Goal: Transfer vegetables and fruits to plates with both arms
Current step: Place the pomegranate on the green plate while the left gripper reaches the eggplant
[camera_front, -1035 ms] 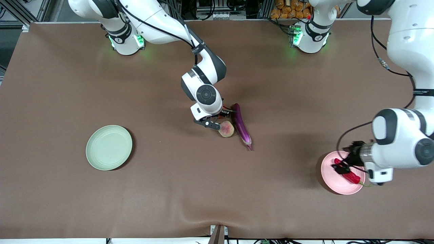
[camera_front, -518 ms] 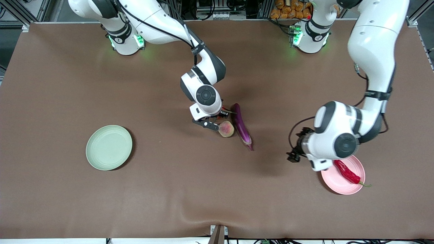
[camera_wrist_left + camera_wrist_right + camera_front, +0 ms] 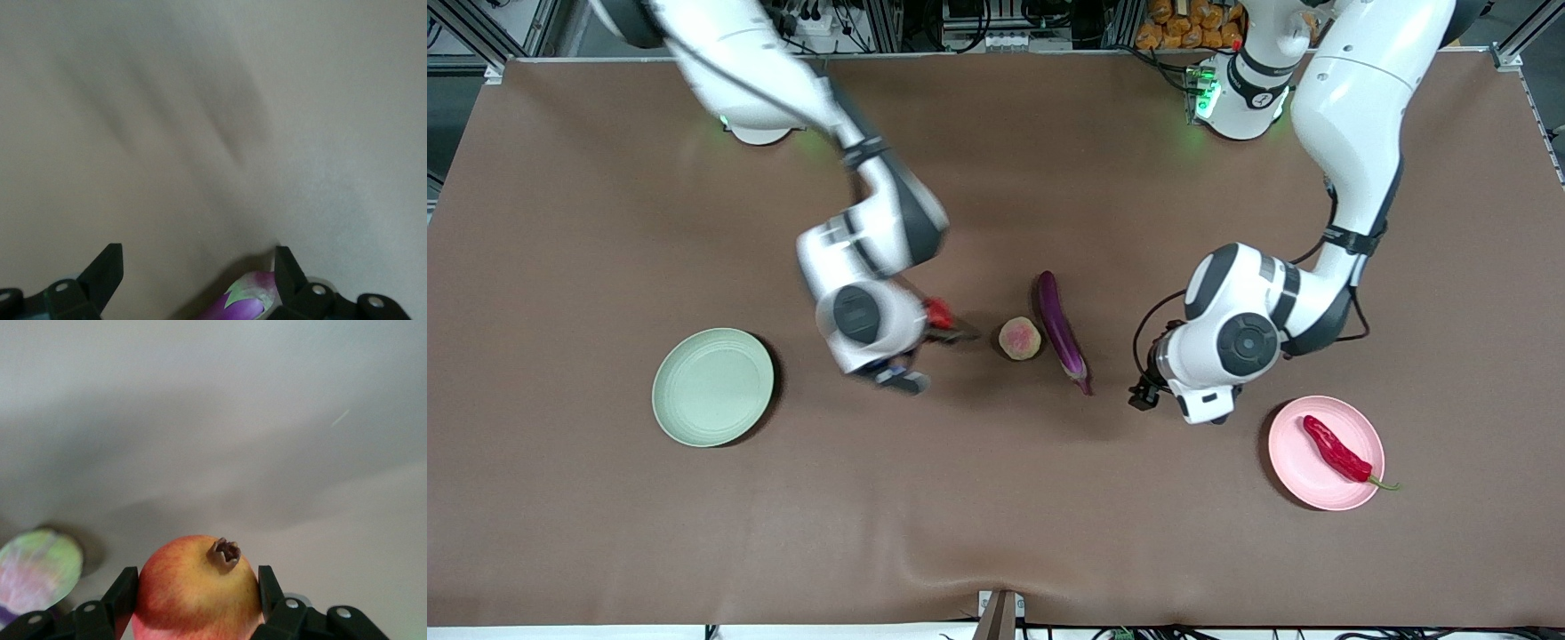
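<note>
The table (image 3: 605,222) surface is uniform matte brown. At left of the front frame lies a pale green plate (image 3: 712,387); at lower right lies a pale pink plate (image 3: 1303,480) carrying a glossy red chili pepper (image 3: 1334,449) with a thin green stem. At centre, the eggplant (image 3: 1058,329) is glossy purple, and the peach (image 3: 1019,338) is mottled pink with a green-yellow rim. The pomegranate (image 3: 197,590) is red-orange blending to yellow, with a brown crown. Both arms are white with dark grey joints; the right gripper (image 3: 197,600) and left gripper (image 3: 197,280) are black.
</note>
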You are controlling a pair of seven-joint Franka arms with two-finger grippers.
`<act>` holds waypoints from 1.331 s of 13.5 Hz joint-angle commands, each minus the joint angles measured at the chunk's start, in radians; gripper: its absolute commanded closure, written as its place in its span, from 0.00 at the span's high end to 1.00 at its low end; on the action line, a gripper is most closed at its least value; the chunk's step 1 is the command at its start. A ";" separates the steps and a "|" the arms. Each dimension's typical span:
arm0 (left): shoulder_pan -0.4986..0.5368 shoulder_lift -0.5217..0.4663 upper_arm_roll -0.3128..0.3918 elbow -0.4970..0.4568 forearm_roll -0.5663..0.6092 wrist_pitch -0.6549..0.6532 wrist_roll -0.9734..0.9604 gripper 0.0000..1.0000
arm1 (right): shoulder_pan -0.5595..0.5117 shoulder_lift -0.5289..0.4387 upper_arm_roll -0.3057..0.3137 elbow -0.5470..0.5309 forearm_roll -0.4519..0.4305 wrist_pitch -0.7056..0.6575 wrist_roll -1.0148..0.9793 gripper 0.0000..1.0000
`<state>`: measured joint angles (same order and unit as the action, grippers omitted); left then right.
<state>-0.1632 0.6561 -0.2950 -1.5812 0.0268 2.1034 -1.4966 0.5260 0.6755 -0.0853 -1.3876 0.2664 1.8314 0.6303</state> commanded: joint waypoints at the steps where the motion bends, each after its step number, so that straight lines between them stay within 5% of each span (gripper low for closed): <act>1: -0.002 -0.070 0.005 -0.100 0.021 0.064 -0.001 1.00 | -0.179 -0.053 0.018 -0.013 -0.030 -0.095 -0.232 0.00; 4: -0.064 -0.070 0.005 -0.100 0.019 0.095 -0.001 1.00 | -0.271 -0.047 0.013 -0.033 -0.186 -0.095 -0.354 0.00; 11: -0.090 -0.076 -0.047 -0.212 0.082 0.284 0.022 1.00 | -0.462 -0.047 0.016 -0.244 -0.187 0.081 -0.630 0.00; 12: -0.090 -0.072 -0.067 -0.238 0.120 0.355 0.022 1.00 | -0.469 -0.040 0.016 -0.246 -0.185 0.100 -0.630 0.15; 14: -0.101 -0.078 -0.082 -0.285 0.183 0.417 0.022 1.00 | -0.472 -0.031 0.016 -0.248 -0.185 0.121 -0.636 0.88; 15: -0.102 -0.082 -0.085 -0.298 0.200 0.420 0.022 1.00 | -0.472 -0.031 0.018 -0.245 -0.184 0.118 -0.636 1.00; 18: -0.137 -0.055 -0.085 -0.312 0.205 0.486 0.015 1.00 | -0.472 -0.037 0.018 -0.215 -0.184 0.109 -0.642 1.00</act>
<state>-0.2744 0.6180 -0.3847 -1.8481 0.2133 2.5295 -1.4760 0.0660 0.6590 -0.0784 -1.6121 0.0901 1.9438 0.0071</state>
